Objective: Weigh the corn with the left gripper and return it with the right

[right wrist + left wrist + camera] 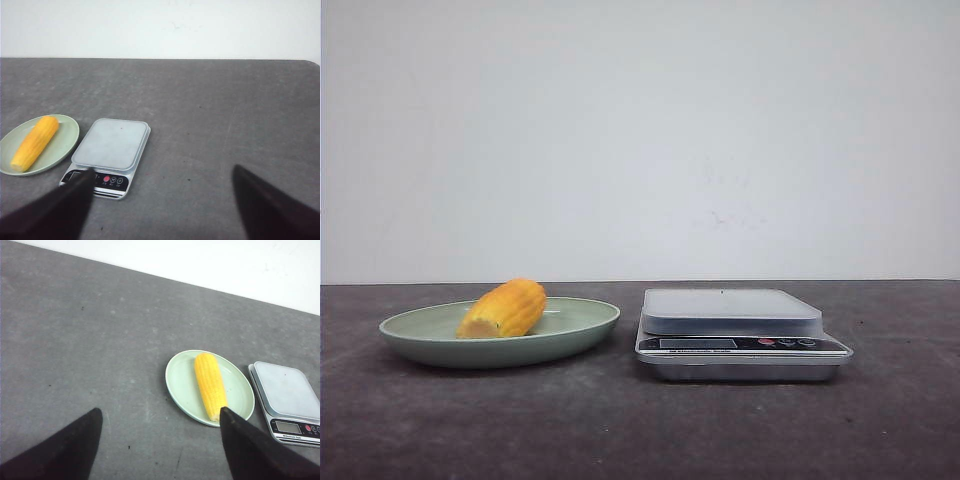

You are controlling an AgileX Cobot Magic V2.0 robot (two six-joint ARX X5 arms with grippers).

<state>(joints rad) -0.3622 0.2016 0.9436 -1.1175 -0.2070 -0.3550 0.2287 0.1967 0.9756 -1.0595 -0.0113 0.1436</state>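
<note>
The corn (pixel 504 309) is a yellow-orange cob piece lying on a pale green plate (pixel 575 326) at the left of the table. It also shows in the left wrist view (pixel 210 384) and the right wrist view (pixel 35 142). A silver scale (pixel 740 333) with a bare weighing platform stands to the right of the plate. My left gripper (pixel 159 412) is open and empty, high above the table short of the plate. My right gripper (pixel 161 172) is open and empty, above the table beside the scale (pixel 109 155). Neither gripper shows in the front view.
The table is dark grey (pixel 620 430) with a white wall behind it. The plate (pixel 182 385) and scale (pixel 289 402) sit close together, side by side.
</note>
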